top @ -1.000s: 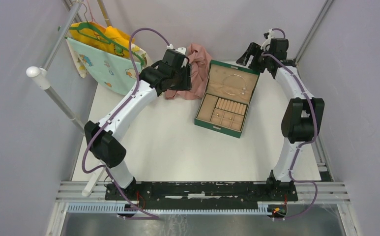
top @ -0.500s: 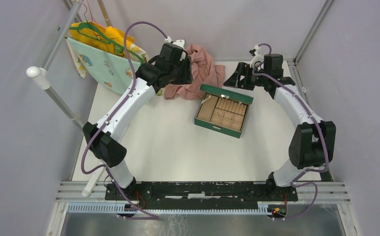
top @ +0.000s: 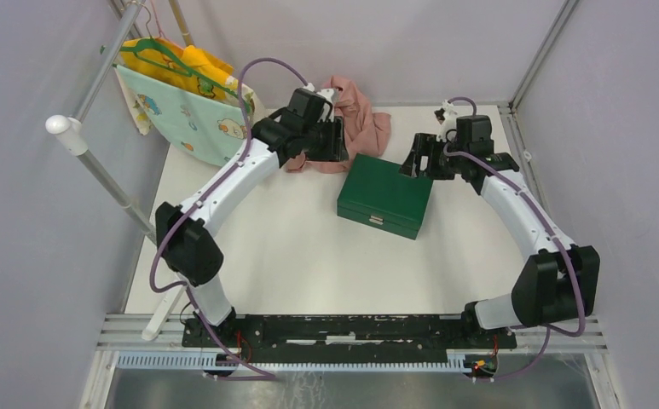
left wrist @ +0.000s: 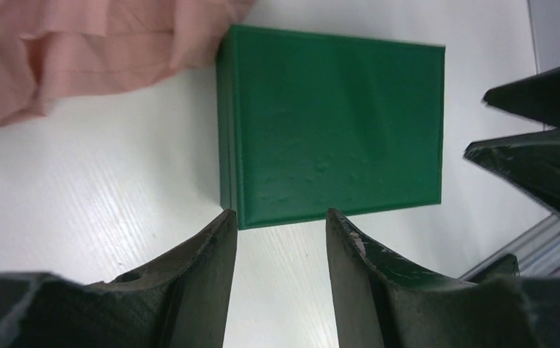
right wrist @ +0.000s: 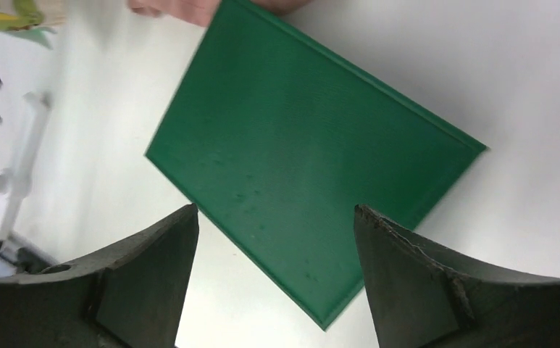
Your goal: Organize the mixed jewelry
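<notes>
Lid of green box now shut (open 1 s ago), jewelry hidden, presumably inside; left claw and right claw spread, empty, beside box, so task looks done.

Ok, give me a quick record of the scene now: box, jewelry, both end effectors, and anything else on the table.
box: green, lid shut, mid-table
jewelry: not visible
left end effector: open, empty, near the box's far-left corner
right end effector: open, empty, at the box's far-right edge
cloth: pink, crumpled, behind the box
table: white
</notes>
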